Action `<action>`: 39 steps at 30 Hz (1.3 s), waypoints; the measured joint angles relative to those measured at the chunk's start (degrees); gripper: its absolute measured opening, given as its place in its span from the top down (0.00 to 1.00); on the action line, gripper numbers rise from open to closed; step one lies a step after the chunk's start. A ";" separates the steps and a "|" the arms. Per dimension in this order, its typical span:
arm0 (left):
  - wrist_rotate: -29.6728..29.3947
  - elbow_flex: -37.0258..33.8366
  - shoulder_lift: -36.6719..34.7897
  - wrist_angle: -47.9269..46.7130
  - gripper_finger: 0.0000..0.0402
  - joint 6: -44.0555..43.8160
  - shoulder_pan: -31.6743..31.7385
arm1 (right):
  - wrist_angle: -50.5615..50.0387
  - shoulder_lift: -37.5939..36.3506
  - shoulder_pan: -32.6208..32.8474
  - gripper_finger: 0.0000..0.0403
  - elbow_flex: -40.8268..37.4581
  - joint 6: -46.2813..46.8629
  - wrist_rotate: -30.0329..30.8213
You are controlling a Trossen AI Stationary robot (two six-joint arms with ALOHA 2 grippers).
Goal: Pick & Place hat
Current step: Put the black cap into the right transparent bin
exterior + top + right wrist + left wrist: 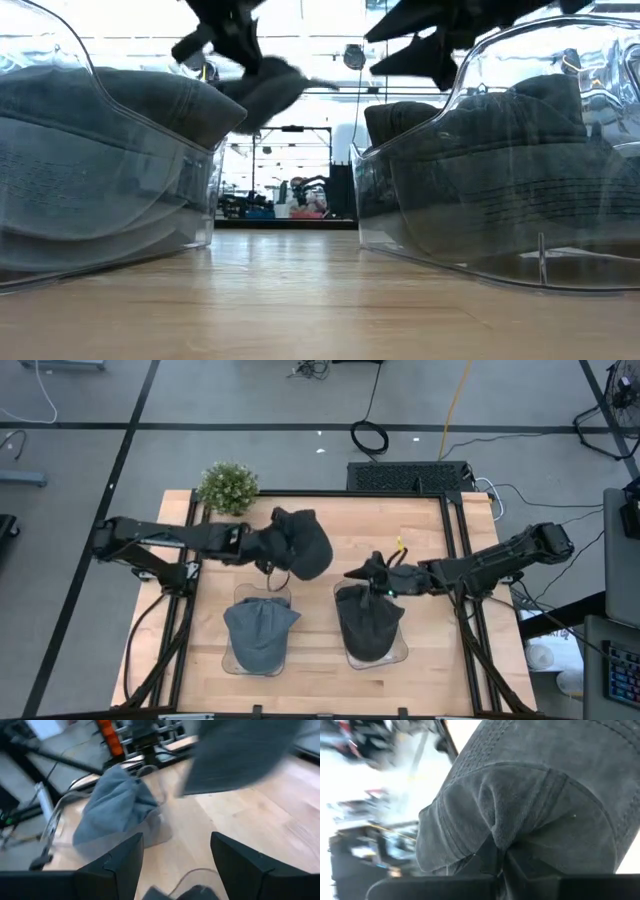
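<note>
A dark grey hat (303, 544) hangs above the table's middle, with my left gripper (263, 550) shut on it; the arm reaches in from the table's left. In the low view the hat (268, 88) is in the air between two clear holders. A grey-blue hat (260, 634) sits in the left clear holder (232, 663), and a dark hat (370, 622) sits in the right clear holder (402, 652). My right gripper (175, 865) is open over the far end of the right holder, with nothing between its fingers. My left gripper pinches a bunched fold of the hat's crown cloth (496, 836) between its two fingers (520, 870). The fingers come from the table's left, slanting down. The hat is lifted clear of the table and droops beyond the fingers toward the right.
A small potted plant (228, 487) stands at the table's far left corner. Black frame rails (452, 530) run along the table's edges. Bare wood (330, 600) lies between the two holders and along the far side.
</note>
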 joint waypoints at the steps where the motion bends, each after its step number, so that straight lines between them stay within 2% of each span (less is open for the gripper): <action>1: -1.63 0.00 -0.47 0.49 0.98 1.38 -1.66 | 0.08 0.00 -1.14 0.46 0.00 1.37 -1.09; 8: -10.03 0.00 -0.49 5.83 0.98 6.92 -11.08 | 5.12 0.39 -8.52 0.45 0.00 6.15 -11.73; 14: -10.39 0.02 -0.31 8.34 0.98 8.44 -14.28 | 13.17 0.39 -9.83 0.46 0.00 5.25 -13.85; 18: -9.83 0.02 -0.31 9.36 0.98 8.58 -14.72 | 17.19 0.41 -9.99 0.46 0.00 4.81 -19.37; 27: -8.23 0.02 -0.14 12.35 0.98 8.86 -14.67 | 22.04 6.73 -10.64 0.55 0.02 7.14 -23.35; 30: -8.10 0.02 -0.14 12.40 0.96 8.63 -14.67 | 28.22 9.09 -10.84 0.62 0.00 5.84 -25.71; 33: -7.89 0.01 -0.14 12.51 0.96 5.23 -14.37 | 33.00 9.83 -10.84 0.77 0.02 3.43 -30.27; 35: -7.87 0.01 -0.14 13.68 0.96 -2.63 -14.01 | 33.52 10.00 -10.78 0.92 0.02 1.14 -31.08; 36: -7.83 0.00 -0.14 15.15 0.95 -6.74 -13.75 | 33.55 10.04 -10.62 0.96 0.02 -0.30 -30.47; 39: -6.15 0.02 -1.25 15.39 0.86 -14.90 -12.99 | 33.40 10.01 -10.34 0.98 0.02 -1.83 -27.11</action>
